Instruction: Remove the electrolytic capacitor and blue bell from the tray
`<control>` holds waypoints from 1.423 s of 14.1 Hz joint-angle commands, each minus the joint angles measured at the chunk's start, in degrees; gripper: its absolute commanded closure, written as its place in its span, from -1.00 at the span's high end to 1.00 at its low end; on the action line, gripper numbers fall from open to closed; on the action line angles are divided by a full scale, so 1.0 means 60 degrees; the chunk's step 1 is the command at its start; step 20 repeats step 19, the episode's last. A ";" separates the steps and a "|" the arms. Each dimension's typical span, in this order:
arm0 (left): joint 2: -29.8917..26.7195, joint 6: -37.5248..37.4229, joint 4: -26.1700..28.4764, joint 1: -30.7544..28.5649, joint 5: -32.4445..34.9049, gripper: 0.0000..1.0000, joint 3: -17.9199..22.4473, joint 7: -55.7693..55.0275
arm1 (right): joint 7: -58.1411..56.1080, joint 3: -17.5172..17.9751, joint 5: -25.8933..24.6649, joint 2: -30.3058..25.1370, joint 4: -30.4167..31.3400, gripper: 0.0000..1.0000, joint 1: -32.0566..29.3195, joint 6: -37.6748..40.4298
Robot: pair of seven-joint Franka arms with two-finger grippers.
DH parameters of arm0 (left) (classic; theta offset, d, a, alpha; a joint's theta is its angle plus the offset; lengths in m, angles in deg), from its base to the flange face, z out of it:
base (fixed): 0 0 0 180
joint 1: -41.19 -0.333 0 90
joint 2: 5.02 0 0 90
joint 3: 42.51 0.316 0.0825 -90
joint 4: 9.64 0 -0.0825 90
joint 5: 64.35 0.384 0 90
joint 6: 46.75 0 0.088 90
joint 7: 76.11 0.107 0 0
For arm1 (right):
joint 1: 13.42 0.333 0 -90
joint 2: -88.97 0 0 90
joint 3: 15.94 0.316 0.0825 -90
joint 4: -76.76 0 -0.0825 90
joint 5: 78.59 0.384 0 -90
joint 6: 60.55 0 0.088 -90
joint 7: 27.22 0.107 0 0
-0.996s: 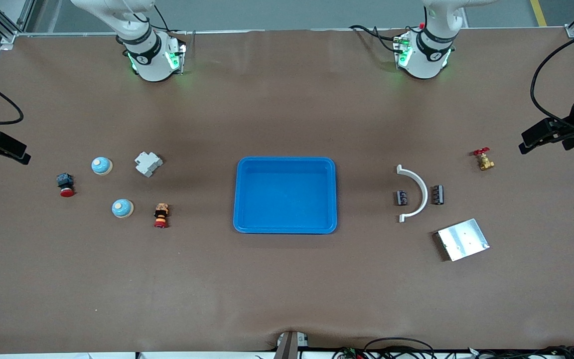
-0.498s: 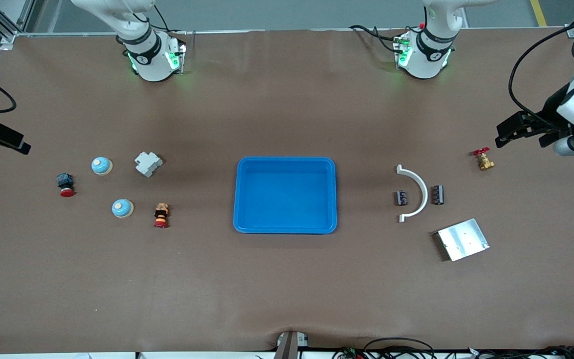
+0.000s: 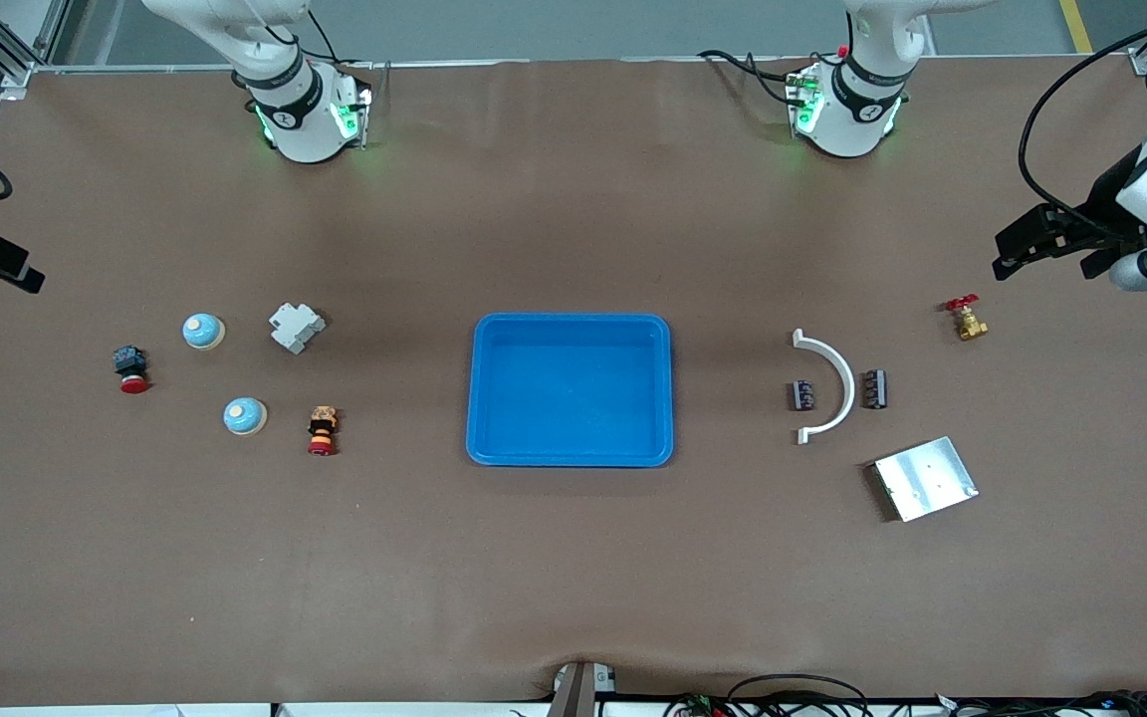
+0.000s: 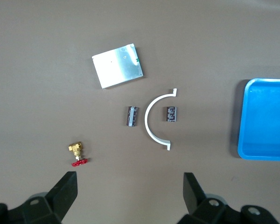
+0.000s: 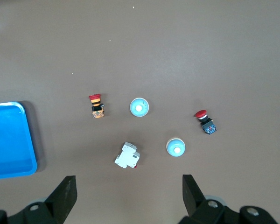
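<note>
1. We are holding our left end effector (image 3: 1017, 257) released and empty, up in the air over the desk (image 3: 573, 578) at the left arm's end, above the bare surface near the brass valve with the red handle (image 3: 966, 320)
2. We are holding our right end effector (image 3: 6, 271) released and empty too, hovering over the desk's edge at the right arm's end
3. Below the left wrist we are seeing two capacitors (image 4: 132, 115) (image 4: 171, 114) lying on either side of a white curved bracket (image 4: 151, 122), one inside the arc and one outside it, with a silver metal plate (image 4: 118, 65) nearby, nearer to the front camera
4. Below the right wrist we are seeing two pale blue bells (image 5: 139, 107) (image 5: 176, 148), a white breaker block (image 5: 127, 157), a red push button with a dark body (image 5: 206, 122) and a red and orange button (image 5: 96, 105), all apart from one another
5. Between the two groups the blue tray (image 3: 481, 398) is sitting at the desk's middle
</note>
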 commanded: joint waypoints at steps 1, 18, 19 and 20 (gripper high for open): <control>-0.0202 0.0239 0.0190 -0.0037 -0.0082 1.00 0.0023 0.0065 | -0.0711 0.0075 0.0135 -0.0046 -0.0221 1.00 -0.0181 0.0210; -0.0173 -0.1065 -0.0337 -0.0110 -0.0038 1.00 0.0067 0.0124 | -0.0698 0.0089 0.0150 -0.0061 -0.0280 1.00 -0.0226 0.0489; -0.0173 -0.1065 -0.0323 -0.0110 -0.0038 1.00 0.0067 0.0124 | -0.0698 0.0089 0.0150 -0.0061 -0.0280 1.00 -0.0226 0.0489; -0.0173 -0.1065 -0.0323 -0.0110 -0.0038 1.00 0.0067 0.0124 | -0.0698 0.0089 0.0150 -0.0061 -0.0280 1.00 -0.0226 0.0489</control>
